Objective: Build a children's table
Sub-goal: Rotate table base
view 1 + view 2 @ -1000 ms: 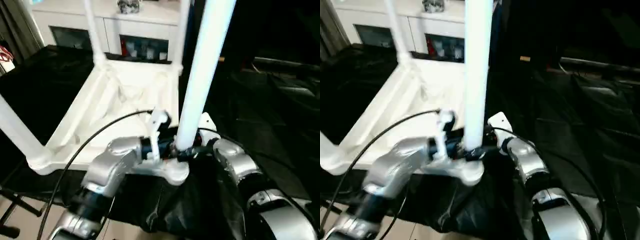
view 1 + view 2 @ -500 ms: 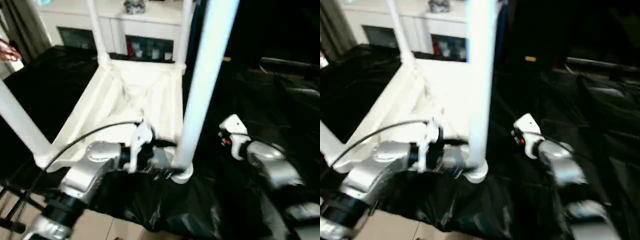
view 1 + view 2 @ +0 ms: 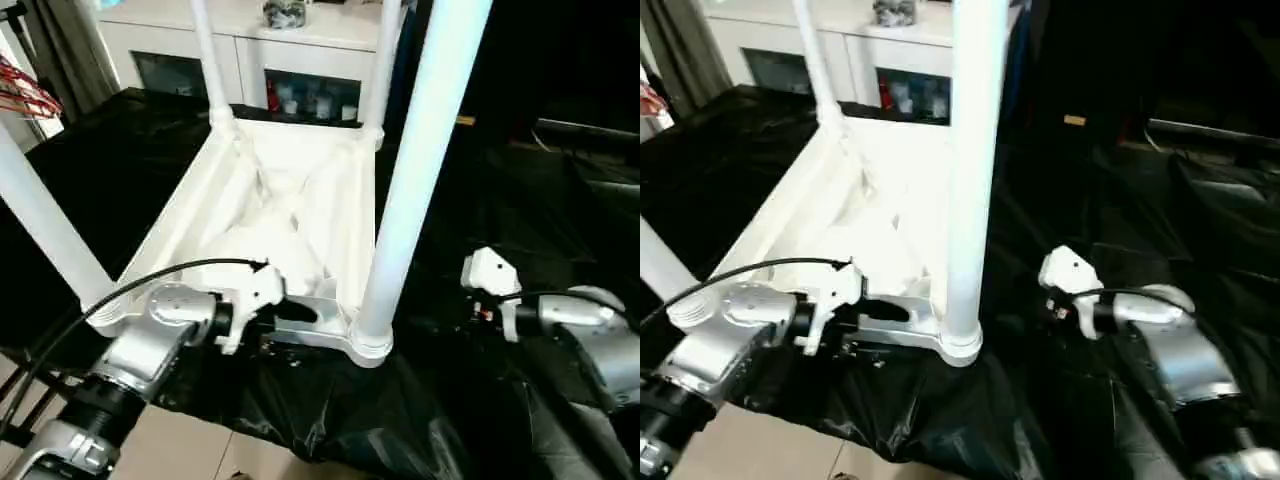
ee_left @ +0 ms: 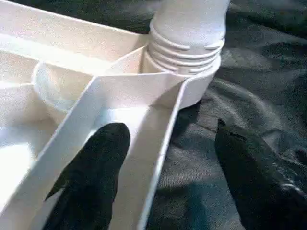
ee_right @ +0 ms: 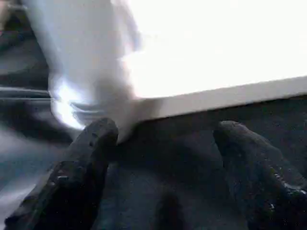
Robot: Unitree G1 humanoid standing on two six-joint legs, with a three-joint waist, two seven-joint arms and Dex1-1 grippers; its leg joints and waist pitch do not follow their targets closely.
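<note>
White plastic against black sheeting — the children's table [image 3: 270, 210] lies upside down on the draped surface [image 3: 520, 230], ribbed underside up and its four tubular legs standing up toward the camera. The near right leg [image 3: 415, 170] sits in its round corner socket [image 4: 184, 72], threads just visible at the collar in the left wrist view. The left end effector [image 4: 168, 172] has its black fingers apart and straddles the frame rail just beside that socket, one finger inside the rail, one over the sheeting, clamped on nothing. The right end effector [image 5: 160, 158], fingers likewise apart and empty, hangs off to the right of the same corner. The top's flat face points down; each leg's long axis runs upright, the near ones leaning slightly outward in the head views. With all four legs apparently seated, the sensible step is to check this last joint — brace the rail with the left, grip the leg low near the collar with the right, and twist squarely along the leg's axis rather than levering it sideways.
</note>
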